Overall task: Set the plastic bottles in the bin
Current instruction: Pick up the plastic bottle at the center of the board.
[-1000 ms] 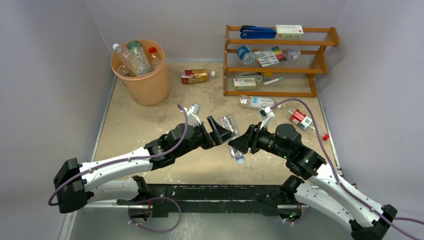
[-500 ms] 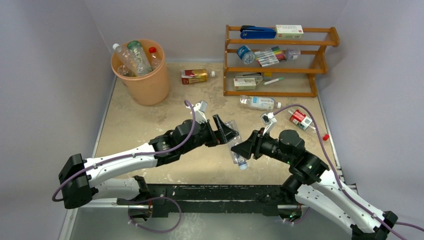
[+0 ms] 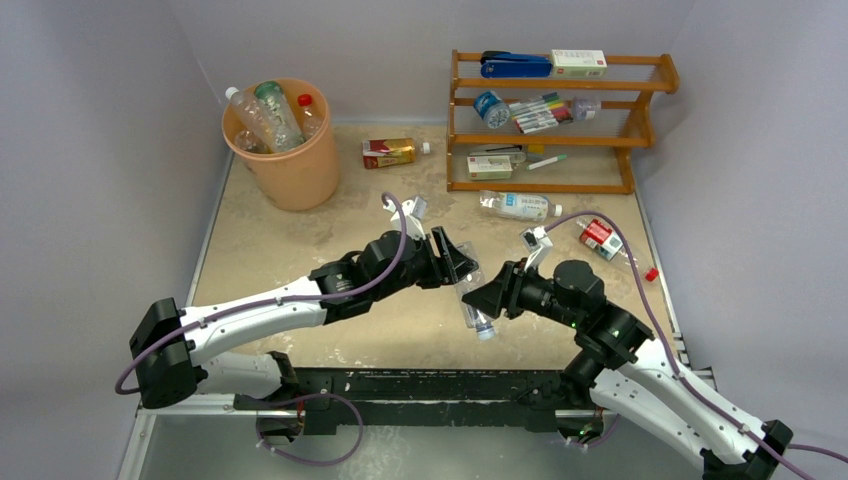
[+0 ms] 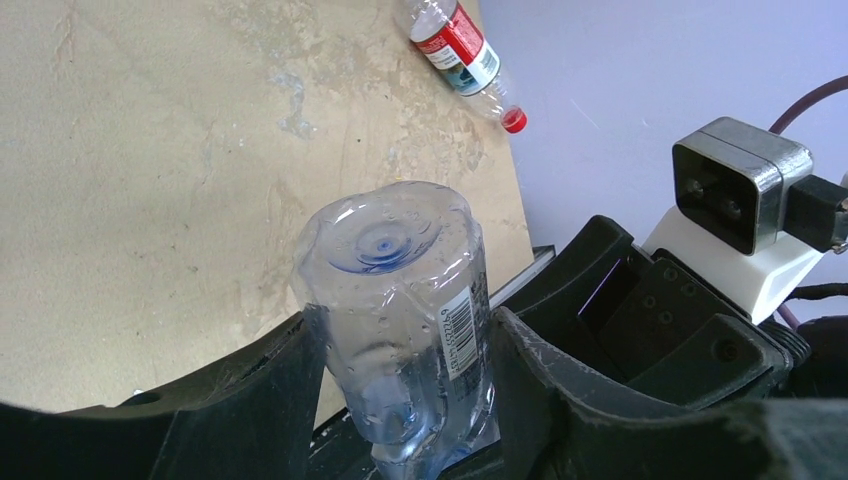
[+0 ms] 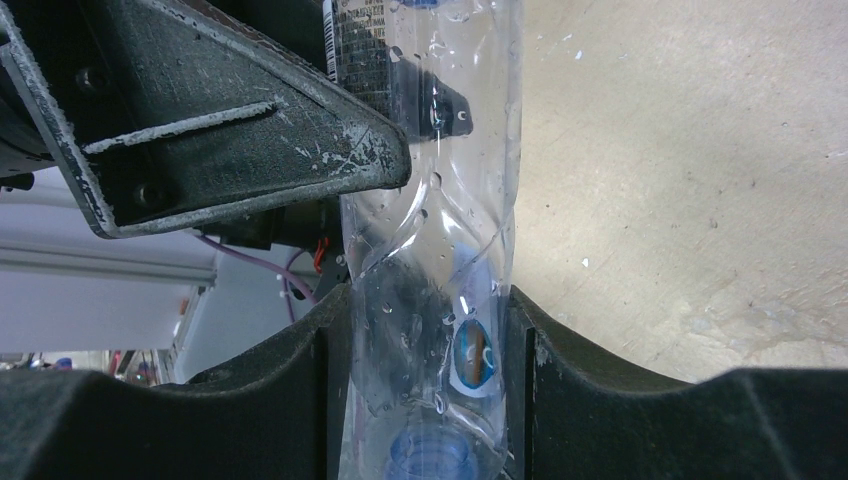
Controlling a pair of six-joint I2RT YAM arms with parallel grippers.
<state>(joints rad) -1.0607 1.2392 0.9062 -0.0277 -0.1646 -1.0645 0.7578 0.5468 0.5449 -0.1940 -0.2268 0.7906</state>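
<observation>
Top external: I have both arms meeting on 1 clear bottle, held off the table near its front middle. The left gripper is clamped on the base end and the right gripper on the neck end, with the blue cap pointing toward the arm bases. The bin stands well up and left of the clear bottle, against the left wall, with 3 bottles poking above its rim. Between the clear bottle and the bin the tabletop is bare. Up and left of the clear bottle lies a red-and-gold bottle. Up and right of it a white-labelled bottle lies just in front of the wooden rack. Further right a red-labelled bottle lies near the table's right edge.

Left wrist: the clear bottle shows me its dimpled base, see-through and beaded with droplets, with a barcode strip down 1 side. Both fingers of the left gripper press its sides. Beyond it the red-labelled bottle lies by the table edge, which runs close on the right.

Right wrist: the fingers of the right gripper pinch the clear bottle at its neck end, and its wall is creased inward. The left gripper's finger lies against it higher up. Right of the bottle the table is open.
</observation>
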